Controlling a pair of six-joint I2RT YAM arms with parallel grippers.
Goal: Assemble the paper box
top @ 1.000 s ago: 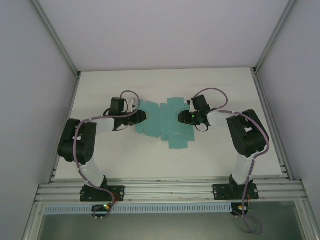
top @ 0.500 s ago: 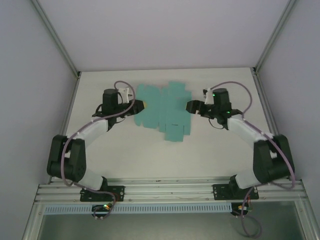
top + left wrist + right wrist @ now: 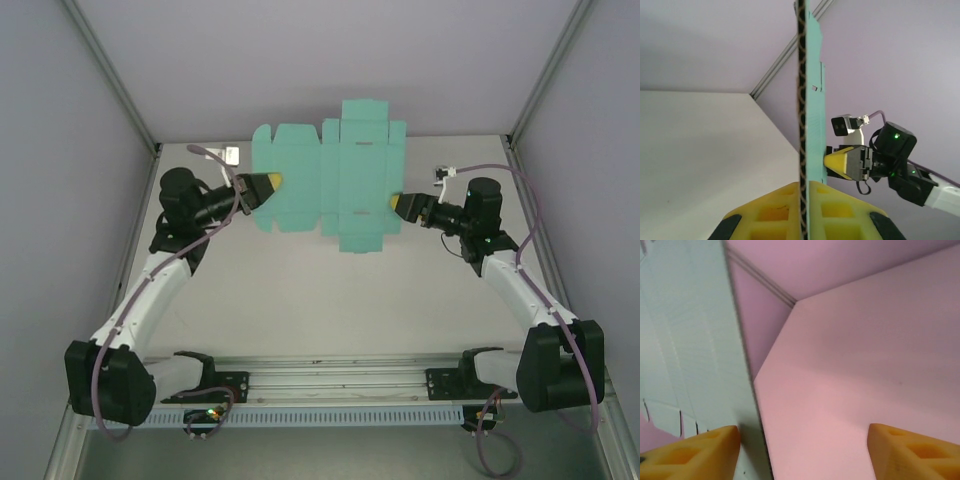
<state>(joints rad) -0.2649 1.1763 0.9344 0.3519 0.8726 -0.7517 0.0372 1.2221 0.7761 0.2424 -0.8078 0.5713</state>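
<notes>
Overhead view: the paper box [image 3: 330, 180], a flat teal sheet, is raised clear of the table [image 3: 320, 290] between both grippers.

Left wrist view: the left gripper [image 3: 804, 210] is clamped on the sheet's edge.

Right wrist view: the right gripper [image 3: 802, 452] stands wide apart, with the sheet just beside one finger [image 3: 690, 455], unclamped.

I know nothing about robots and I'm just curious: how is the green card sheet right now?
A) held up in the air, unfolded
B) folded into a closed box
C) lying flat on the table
A: the paper box is a flat, unfolded sheet raised above the table, its left edge pinched in the left gripper.
</notes>
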